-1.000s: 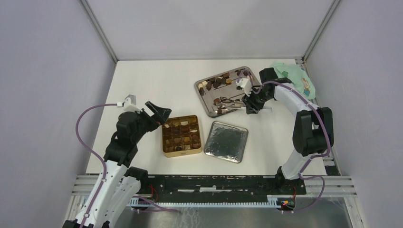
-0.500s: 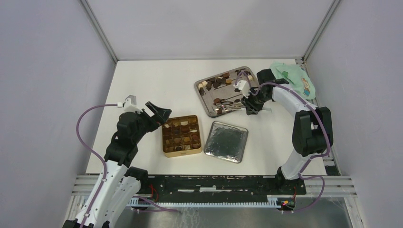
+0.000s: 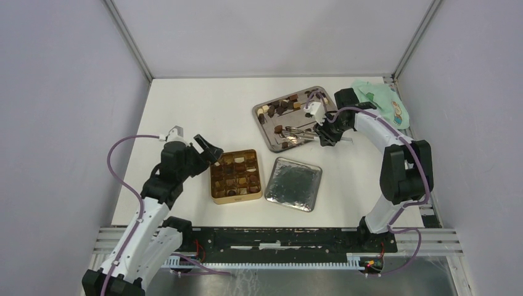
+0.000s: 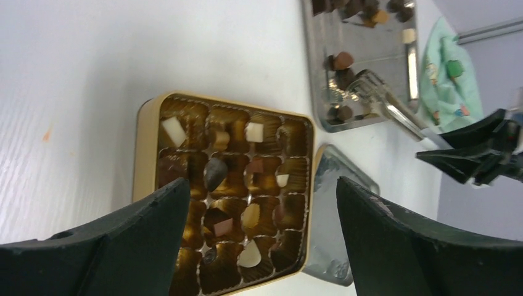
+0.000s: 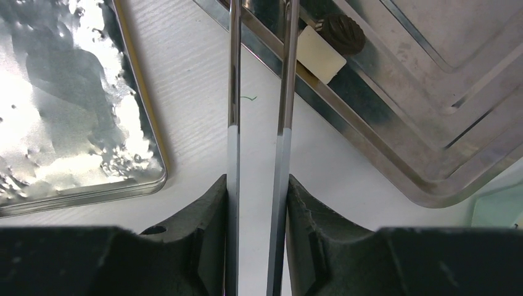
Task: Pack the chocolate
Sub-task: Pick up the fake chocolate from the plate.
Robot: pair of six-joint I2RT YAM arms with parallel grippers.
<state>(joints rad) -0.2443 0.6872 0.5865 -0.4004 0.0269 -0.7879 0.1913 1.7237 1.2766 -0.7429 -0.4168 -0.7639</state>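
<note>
Loose chocolate lies on the silver tray at the back right. More chocolate sits in cells of the gold tin. My left gripper hangs open and empty over the tin's back left corner. My right gripper is shut on the silver tongs, pressing both arms. The tongs reach left across the tray's front part. Beside them lie a cream piece and a dark round piece. The tong tips are out of the right wrist view.
A silver lid lies flat just right of the tin. A green cloth is bunched at the back right corner behind the right arm. Grey walls enclose the table on three sides.
My left arm has turned a little, lowering its open gripper over the tin. My right gripper has squeezed the tongs narrower.
</note>
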